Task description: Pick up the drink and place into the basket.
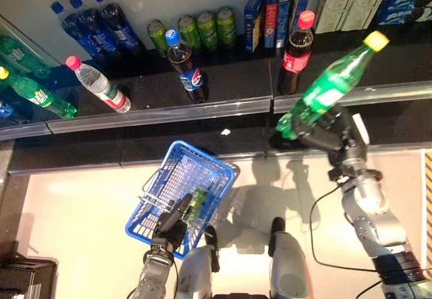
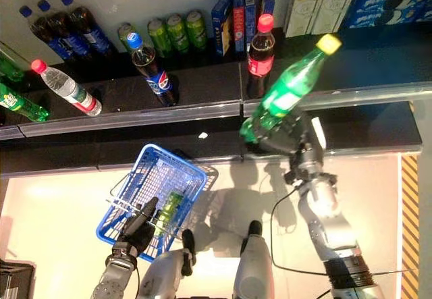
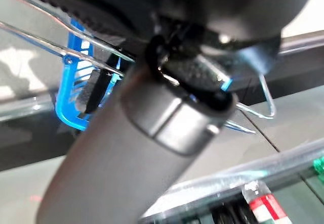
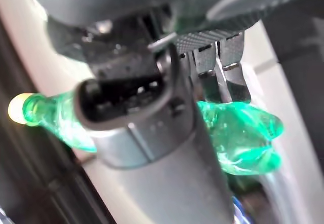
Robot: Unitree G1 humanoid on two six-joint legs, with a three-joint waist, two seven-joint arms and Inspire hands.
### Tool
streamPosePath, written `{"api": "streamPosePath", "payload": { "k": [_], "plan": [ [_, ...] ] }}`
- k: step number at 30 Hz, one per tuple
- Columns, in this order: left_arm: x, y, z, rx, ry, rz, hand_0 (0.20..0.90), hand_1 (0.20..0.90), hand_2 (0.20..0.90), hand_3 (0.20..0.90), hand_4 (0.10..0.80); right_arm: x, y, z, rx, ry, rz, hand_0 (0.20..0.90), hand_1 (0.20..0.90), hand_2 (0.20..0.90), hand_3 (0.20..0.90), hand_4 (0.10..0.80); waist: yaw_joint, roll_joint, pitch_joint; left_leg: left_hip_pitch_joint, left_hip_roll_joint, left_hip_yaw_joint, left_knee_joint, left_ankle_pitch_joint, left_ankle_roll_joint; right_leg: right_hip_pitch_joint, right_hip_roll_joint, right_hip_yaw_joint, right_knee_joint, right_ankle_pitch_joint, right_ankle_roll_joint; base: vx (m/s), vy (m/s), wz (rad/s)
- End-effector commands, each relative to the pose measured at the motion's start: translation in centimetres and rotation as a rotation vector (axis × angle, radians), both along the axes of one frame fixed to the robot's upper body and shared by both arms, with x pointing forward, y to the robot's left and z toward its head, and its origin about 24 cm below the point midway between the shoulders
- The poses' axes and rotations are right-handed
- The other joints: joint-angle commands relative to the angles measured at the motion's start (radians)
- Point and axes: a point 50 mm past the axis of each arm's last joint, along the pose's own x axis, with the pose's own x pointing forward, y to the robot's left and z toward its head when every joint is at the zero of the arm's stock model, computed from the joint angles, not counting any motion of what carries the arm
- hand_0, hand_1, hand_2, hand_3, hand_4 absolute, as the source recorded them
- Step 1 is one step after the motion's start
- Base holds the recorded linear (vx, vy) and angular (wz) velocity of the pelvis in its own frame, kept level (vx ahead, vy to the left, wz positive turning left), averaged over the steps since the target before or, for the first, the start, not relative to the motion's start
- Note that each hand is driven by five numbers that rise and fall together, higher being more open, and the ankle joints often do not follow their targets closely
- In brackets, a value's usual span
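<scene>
My right hand (image 1: 332, 136) is shut on a green drink bottle (image 1: 329, 90) with a yellow cap, held tilted in the air in front of the shelf, cap up and to the right. The right wrist view shows the same bottle (image 4: 238, 133) behind the thumb with fingers wrapped round it. The blue wire basket (image 1: 181, 192) hangs low at the left, and my left hand (image 1: 171, 226) is shut on its wire handle (image 3: 61, 47). A green can (image 1: 197, 203) lies inside the basket. The bottle is up and to the right of the basket, apart from it.
The dark shelf (image 1: 223, 86) holds a cola bottle with a blue cap (image 1: 186, 67), one with a red cap (image 1: 295, 44), a clear water bottle (image 1: 100, 85), green cans (image 1: 206, 29), green bottles (image 1: 34, 93) and boxes (image 1: 273, 9). A metal shelf rail (image 1: 169, 115) runs across.
</scene>
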Motion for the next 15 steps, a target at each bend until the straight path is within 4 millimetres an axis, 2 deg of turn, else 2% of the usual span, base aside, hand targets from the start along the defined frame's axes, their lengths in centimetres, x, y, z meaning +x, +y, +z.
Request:
{"api": "streamPosePath", "payload": {
  "k": [1, 6, 15],
  "plan": [
    [0.5, 3.7, 4.9, 0.108, -0.343, 0.070, 0.300, 0.300, 0.300, 0.200, 0.100, -1.6, 3.8, 8.0, 0.054, -0.443, 0.206, 0.300, 0.300, 0.300, 0.200, 0.100, 0.011, -0.057, -0.167, -0.047, 0.049, -0.013, 0.160, 0.100, -0.009, 0.138, 0.008, -0.024, -0.101, -0.008, -0.045, -0.051, 0.023, 0.01],
    [1.1, 3.3, 7.0, 0.202, -0.450, -0.004, 0.300, 0.300, 0.300, 0.200, 0.100, -2.1, 6.2, 8.0, 0.078, -0.417, 0.341, 0.300, 0.300, 0.300, 0.200, 0.100, 0.038, -0.057, -0.141, -0.075, 0.040, -0.035, 0.167, 0.102, -0.006, 0.130, 0.003, -0.032, -0.096, -0.001, -0.042, -0.066, 0.030, 0.02],
    [2.2, 1.6, 11.7, 0.219, -0.674, -0.130, 0.300, 0.300, 0.300, 0.200, 0.100, -1.8, 10.4, 7.4, 0.084, -0.383, 0.473, 0.300, 0.300, 0.300, 0.200, 0.100, 0.104, -0.052, -0.096, -0.118, 0.016, -0.089, 0.158, 0.106, 0.000, 0.123, -0.010, -0.066, -0.096, 0.017, -0.033, -0.066, -0.001, 0.16]
  ]
}}
